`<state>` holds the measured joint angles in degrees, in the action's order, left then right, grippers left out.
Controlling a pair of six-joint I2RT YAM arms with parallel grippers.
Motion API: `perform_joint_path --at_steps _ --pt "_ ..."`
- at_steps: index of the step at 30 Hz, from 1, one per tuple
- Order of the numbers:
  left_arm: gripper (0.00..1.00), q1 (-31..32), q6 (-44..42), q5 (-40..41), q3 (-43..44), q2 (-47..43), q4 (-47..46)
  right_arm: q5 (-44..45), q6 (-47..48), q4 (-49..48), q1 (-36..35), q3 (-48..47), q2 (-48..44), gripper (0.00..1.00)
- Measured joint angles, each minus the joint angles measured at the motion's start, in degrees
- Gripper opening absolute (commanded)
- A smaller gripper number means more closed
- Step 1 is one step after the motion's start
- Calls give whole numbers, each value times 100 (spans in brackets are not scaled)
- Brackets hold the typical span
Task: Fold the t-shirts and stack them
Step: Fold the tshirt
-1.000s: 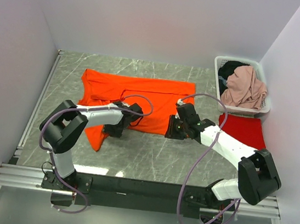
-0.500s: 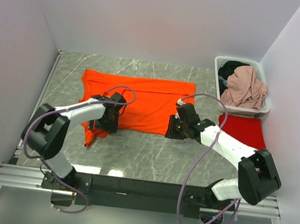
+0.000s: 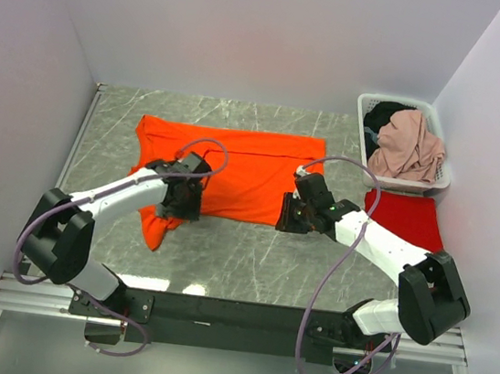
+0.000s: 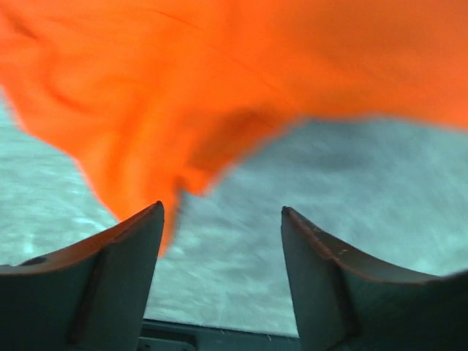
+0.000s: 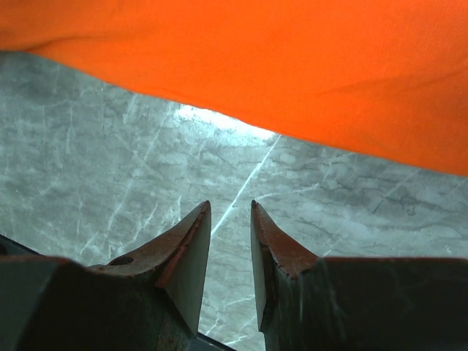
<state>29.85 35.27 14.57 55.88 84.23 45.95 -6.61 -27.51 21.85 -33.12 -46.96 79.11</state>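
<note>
I see the orange t-shirt spread flat across the middle of the table, with one bunched corner trailing toward me on the left. My left end effector is released at that corner. Its jaws are wide apart with bare table between them, and the cloth sits just past one fingertip. My right end effector sits at the shirt's near right edge, jaws only narrowly parted and grasping nothing. The red t-shirt lies folded at the right, just in front of a laundry basket.
</note>
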Motion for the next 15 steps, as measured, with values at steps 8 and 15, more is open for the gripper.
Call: perform_joint_path --at_steps 8,15 --pt "60 538 79 -323 66 363 -114 0 0 11 0 48 -44 36" --pt "61 334 4 -160 151 942 -157 17 15 13 0 61 -101 36"
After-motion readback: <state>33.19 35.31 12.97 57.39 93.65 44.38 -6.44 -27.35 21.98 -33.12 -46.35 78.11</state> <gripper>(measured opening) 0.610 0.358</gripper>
